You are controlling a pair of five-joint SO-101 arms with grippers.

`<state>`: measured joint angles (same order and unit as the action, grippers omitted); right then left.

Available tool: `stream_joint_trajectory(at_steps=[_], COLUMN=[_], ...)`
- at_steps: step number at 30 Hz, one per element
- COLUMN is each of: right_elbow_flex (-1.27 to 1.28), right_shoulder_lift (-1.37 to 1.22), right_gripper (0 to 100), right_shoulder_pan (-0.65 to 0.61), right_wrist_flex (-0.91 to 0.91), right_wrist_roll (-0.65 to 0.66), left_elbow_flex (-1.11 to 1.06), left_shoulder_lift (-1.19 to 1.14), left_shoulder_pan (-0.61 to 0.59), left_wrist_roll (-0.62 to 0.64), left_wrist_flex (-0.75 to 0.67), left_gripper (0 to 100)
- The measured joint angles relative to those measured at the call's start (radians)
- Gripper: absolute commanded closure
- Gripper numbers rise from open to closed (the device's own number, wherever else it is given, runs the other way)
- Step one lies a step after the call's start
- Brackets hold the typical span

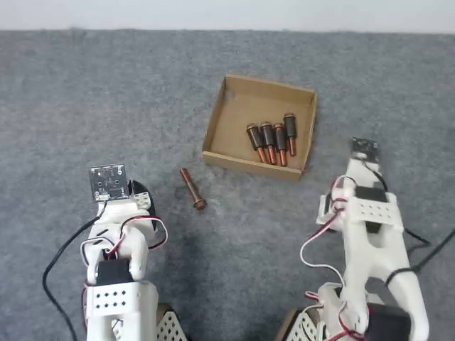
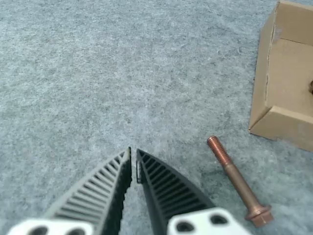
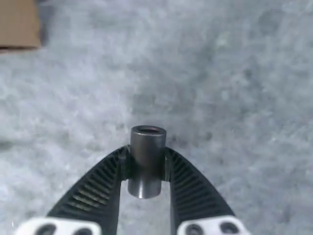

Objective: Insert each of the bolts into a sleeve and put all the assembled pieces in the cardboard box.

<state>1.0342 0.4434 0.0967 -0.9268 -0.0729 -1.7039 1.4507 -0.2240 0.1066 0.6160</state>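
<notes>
Right wrist view: R gripper (image 3: pixel 146 154) pinching sleeve (image 3: pixel 147 142). L gripper (image 2: pixel 133 152) fingers pressed together near bolt (image 2: pixel 235 180). Should open, grab mid-shank, align w/ bore.

A grey mat (image 1: pixel 85 92) (fuzzy, felt-like) stretches in every direction, ending at a pale wall (image 1: pixel 213 14) behind.

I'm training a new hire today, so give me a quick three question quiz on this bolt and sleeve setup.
1. How many assembled pieces lie in the cardboard box?
2. True or false: the loose bolt lies inside the box.
3. What does the right end effector hold? A) a bolt B) a sleeve C) nothing

Key: 1) four; 2) false; 3) B.
</notes>
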Motion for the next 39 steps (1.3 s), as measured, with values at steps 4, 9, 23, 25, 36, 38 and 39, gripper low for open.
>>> stream_joint_trajectory(at_steps=[4, 9, 23, 25, 36, 38, 39], right_elbow_flex=[0.006, 0.038, 0.040, 0.040, 0.040, 0.040, 0.040], right_shoulder_lift=[0.000, 0.000, 0.000, 0.000, 0.000, 0.000, 0.000], right_gripper=[99.1, 99.1, 99.1, 99.1, 99.1, 99.1, 99.1], right_shoulder_pan=[0.002, 0.000, 0.000, 0.000, 0.002, 0.000, 0.000], right_wrist_flex=[0.046, 0.101, 0.109, 0.109, 0.109, 0.109, 0.109], right_wrist_roll=[0.009, 0.012, 0.015, 0.015, 0.015, 0.015, 0.015], left_elbow_flex=[0.000, 0.034, 0.420, 0.486, 0.822, 0.868, 0.898], left_shoulder_lift=[0.000, 0.000, 0.000, 0.000, -0.014, -0.083, -0.127], left_shoulder_pan=[0.000, 0.000, 0.054, 0.061, 0.155, 0.153, 0.153], left_wrist_roll=[0.000, -0.003, -0.060, -0.060, -0.060, -0.060, -0.060], left_wrist_flex=[0.000, 0.074, 0.477, 0.529, 0.787, 0.796, 0.801], left_gripper=[99, 99, 99, 99, 99, 99, 99])
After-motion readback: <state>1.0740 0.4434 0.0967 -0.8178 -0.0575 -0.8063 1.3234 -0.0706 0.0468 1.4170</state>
